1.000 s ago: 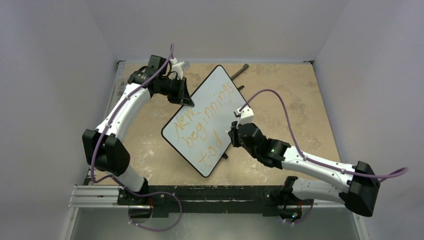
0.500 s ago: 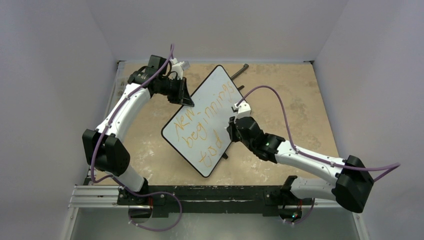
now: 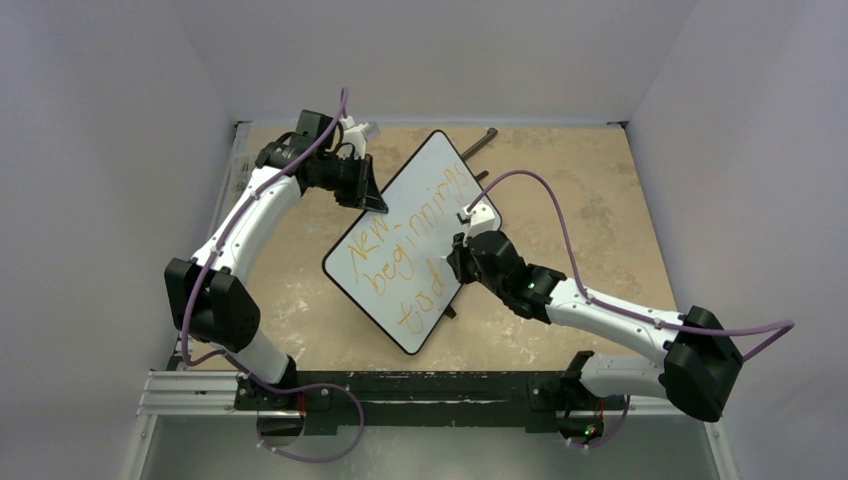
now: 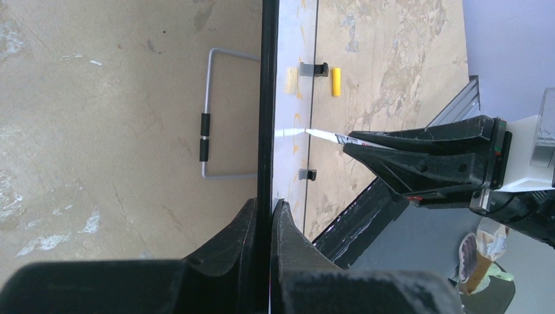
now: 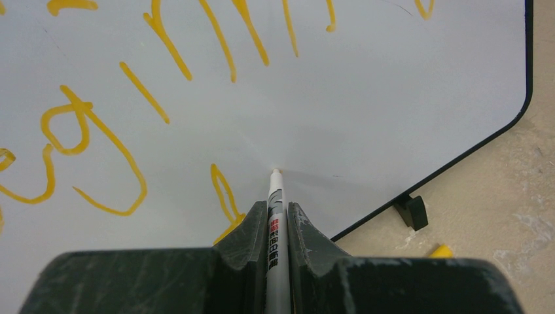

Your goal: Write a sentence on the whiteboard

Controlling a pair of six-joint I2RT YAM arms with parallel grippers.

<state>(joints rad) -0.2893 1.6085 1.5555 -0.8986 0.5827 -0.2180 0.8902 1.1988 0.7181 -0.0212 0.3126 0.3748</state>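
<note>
A: Whiteboard point(image 3: 428, 160), where?
B: Mid-table, set cornerwise to the edges of the table point(image 3: 600, 200); white face, thin black rim, rounded corners; one small black foot point(image 5: 412, 212) shows under the near rim.

A: Sentence point(image 3: 418, 232)?
B: Orange marker, three slanted lines; "New", "beginnings", and a third line that so far reads "tod".

A: Pen point(image 5: 275, 196)?
B: White barrel with a printed label; tip on the board face, just right of the last orange stroke; right gripper point(image 5: 273, 210) has its jaws clenched on the barrel.

A: Left gripper point(image 4: 265, 208)?
B: Jaws clamped on the board's black rim, on the long edge at the far left; from that wrist the board is seen edge-on.

A: Around the board?
B: Grey wire stand point(image 4: 216, 111) with two black sleeves behind the back face; whether it touches the board, cannot tell; small yellow cylinder point(image 4: 336, 82) lying on the table on the written side, apart from the board.

A: Surface and room?
B: Table top tan, mottled, with pale scuffs; plain pale walls point(image 3: 100, 150) close in on left, back and right; metal rail point(image 3: 190, 392) carries the arm bases along the near edge.
</note>
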